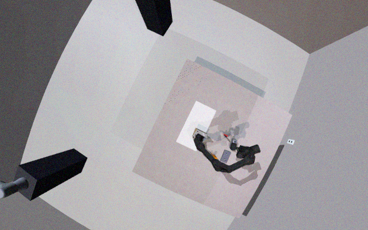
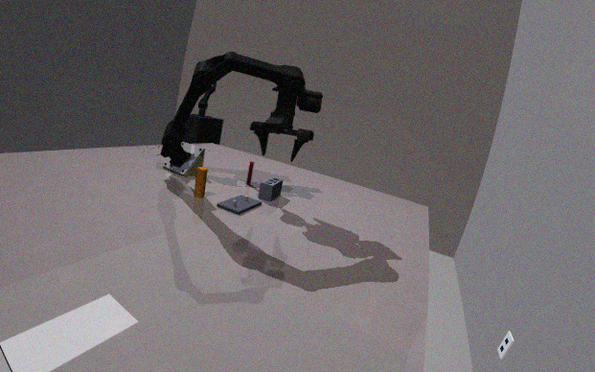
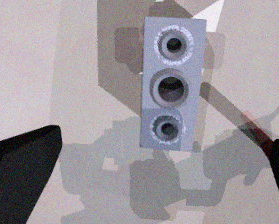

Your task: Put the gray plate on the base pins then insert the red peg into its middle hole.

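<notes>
The gray plate (image 1: pixel 233 143) (image 2: pixel 269 190) (image 3: pixel 157 107) is a thick block with three holes facing up, the middle one largest. It rests on the table beside the base (image 1: pixel 223 157) (image 2: pixel 250 205), a flat dark gray slab with two short pins. The red peg (image 1: pixel 226 135) (image 2: pixel 250 173) (image 3: pixel 258 135) stands upright behind the plate in the exterior view, and is partly hidden by a finger in the wrist view. My gripper (image 2: pixel 278 157) (image 3: pixel 167 143) is open and empty, pointing down above the plate, with the plate showing between the fingers in the wrist view.
An orange cylinder (image 1: pixel 214 156) (image 2: pixel 200 182) stands upright on the other side of the base. The arm's metal mount (image 2: pixel 196 163) is at the back left in the exterior view. Dark arm shadows cross the table.
</notes>
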You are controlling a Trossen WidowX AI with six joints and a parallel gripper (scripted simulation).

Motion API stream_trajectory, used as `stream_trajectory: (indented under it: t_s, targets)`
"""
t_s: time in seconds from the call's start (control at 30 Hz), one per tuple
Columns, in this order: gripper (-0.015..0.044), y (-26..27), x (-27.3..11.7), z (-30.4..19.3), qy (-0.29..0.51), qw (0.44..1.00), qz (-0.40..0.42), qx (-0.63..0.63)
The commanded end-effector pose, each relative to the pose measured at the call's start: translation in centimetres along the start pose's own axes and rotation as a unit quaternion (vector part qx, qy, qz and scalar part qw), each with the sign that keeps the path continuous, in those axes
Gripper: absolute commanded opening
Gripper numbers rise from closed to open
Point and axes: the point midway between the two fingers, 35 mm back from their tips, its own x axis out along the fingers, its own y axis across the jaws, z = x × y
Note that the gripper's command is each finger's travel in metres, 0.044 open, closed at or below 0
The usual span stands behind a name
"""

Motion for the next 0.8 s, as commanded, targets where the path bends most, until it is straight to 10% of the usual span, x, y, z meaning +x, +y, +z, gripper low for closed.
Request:
stream_trajectory:
  t_s: [0.0, 0.77]
  targets:
    - [0.0440, -0.2, 3.9, 0.4, -0.005, 1.000, -0.012, 0.002]
    - [0.0440, -0.2, 7.9, 0.3, -0.005, 1.000, -0.012, 0.002]
